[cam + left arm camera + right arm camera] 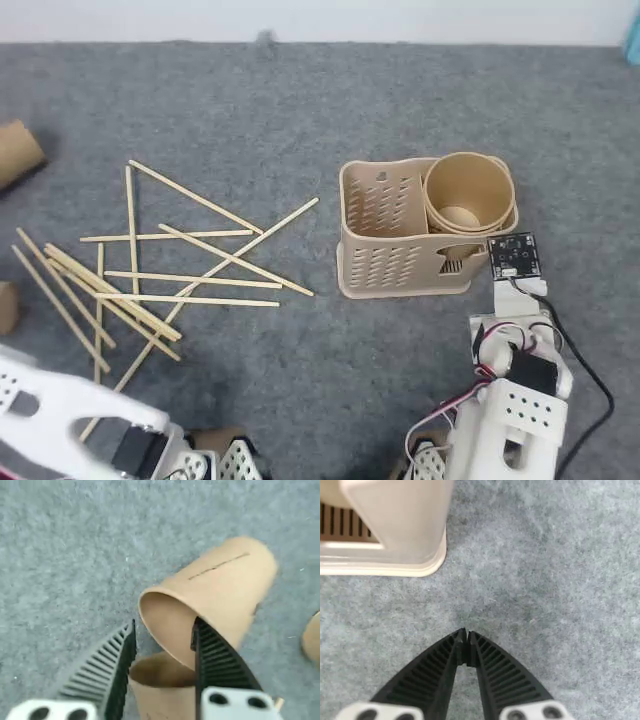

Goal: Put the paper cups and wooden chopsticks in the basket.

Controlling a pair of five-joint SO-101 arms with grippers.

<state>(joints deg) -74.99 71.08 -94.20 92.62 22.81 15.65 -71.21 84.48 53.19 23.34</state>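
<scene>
Basket (pixel 395 525) edge near closed right claw (pixel 467 632)

- Table cover (pixel 300 100): grey cloth, matt, fuzzy (felt-like).
- Basket (pixel 385 265): beige plastic, smooth.
- Paper cup (pixel 225 590): brown, matt paper.
- Chopsticks (pixel 190 279): pale bare wood.
- Right gripper fingers (pixel 432 675): black ribbed plastic.

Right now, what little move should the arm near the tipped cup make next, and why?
Probably shut the left gripper on the paper cup lying on its side. Its jaws stand open at the cup's mouth, one finger across the opening, the other outside, so nothing is held yet. Gripped, it could go to the basket.
</scene>
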